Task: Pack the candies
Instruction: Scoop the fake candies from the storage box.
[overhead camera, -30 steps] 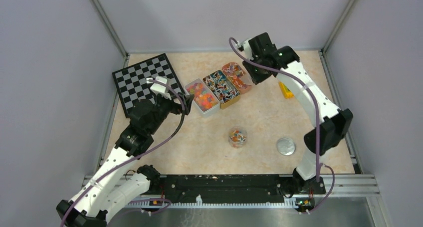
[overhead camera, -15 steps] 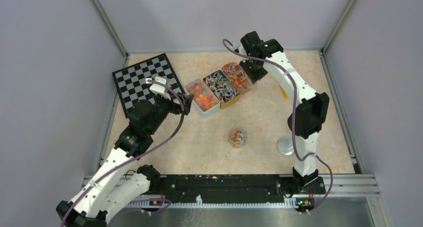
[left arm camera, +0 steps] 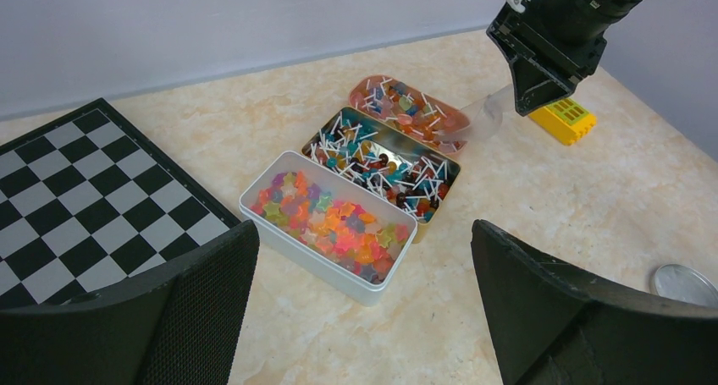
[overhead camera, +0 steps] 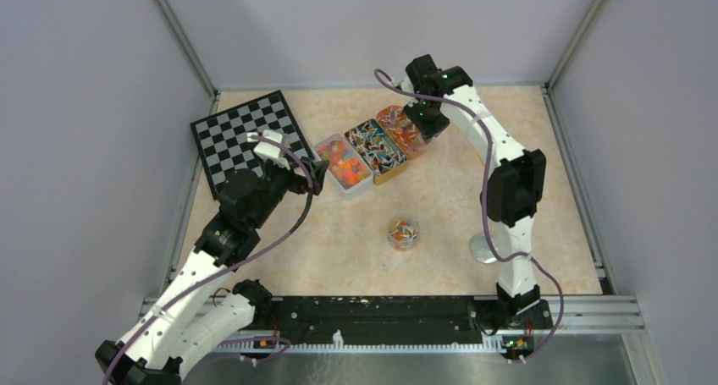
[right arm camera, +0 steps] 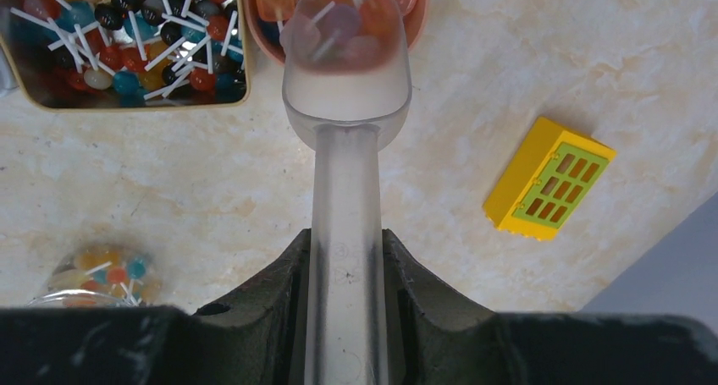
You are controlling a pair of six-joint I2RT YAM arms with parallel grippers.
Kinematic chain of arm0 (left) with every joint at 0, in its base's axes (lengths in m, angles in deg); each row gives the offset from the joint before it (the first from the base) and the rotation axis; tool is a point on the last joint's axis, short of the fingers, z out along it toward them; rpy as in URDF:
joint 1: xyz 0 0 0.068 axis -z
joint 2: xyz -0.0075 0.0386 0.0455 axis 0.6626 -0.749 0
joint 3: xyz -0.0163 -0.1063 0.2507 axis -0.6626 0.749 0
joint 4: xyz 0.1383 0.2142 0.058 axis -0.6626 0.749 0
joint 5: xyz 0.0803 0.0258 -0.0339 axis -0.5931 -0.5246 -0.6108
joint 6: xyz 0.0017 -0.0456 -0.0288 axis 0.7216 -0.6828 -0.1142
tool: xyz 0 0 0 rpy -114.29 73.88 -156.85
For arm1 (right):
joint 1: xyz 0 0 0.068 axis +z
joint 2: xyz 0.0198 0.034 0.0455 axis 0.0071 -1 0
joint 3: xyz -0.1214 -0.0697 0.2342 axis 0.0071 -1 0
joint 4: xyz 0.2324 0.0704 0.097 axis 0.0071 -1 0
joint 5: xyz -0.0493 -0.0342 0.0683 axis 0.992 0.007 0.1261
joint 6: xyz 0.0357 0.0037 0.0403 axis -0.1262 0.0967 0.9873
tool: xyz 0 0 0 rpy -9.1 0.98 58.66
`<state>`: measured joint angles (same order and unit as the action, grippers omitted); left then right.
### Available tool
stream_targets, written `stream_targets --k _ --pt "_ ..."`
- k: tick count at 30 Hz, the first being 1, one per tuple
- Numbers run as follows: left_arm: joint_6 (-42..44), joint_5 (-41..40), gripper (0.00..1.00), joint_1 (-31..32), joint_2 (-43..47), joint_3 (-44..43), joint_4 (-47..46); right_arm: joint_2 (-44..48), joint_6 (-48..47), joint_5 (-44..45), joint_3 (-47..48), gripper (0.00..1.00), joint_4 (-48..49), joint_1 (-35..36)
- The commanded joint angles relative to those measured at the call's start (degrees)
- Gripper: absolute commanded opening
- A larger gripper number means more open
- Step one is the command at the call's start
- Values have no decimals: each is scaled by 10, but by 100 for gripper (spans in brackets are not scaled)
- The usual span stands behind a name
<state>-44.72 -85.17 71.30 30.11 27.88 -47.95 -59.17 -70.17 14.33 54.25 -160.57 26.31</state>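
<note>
The right gripper (right arm camera: 347,262) is clamping the handle of a translucent plastic scoop (right arm camera: 345,97). Its bowl, straight ahead of the jaws, is sitting over the candies (left arm camera: 406,110) in the oval orange tray (left arm camera: 356,89). The left gripper (left arm camera: 364,258) is hovering with jaws wide apart.

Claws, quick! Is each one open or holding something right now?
Left claw: open, holding nothing.
Right claw: closed on the handle of the clear scoop.
</note>
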Motion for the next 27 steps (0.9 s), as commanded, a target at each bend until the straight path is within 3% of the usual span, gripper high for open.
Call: stream_targets --k 1,9,27 --pt "-1 1 99 2 8 -10 -19 5 -8 -32 -22 0 52 -20" --pt "0 4 99 1 1 -10 -18 57 -5 -74 -160 0 161 -31" --pt "0 2 99 2 1 -8 -21 129 -22 -113 -313 0 285 -50"
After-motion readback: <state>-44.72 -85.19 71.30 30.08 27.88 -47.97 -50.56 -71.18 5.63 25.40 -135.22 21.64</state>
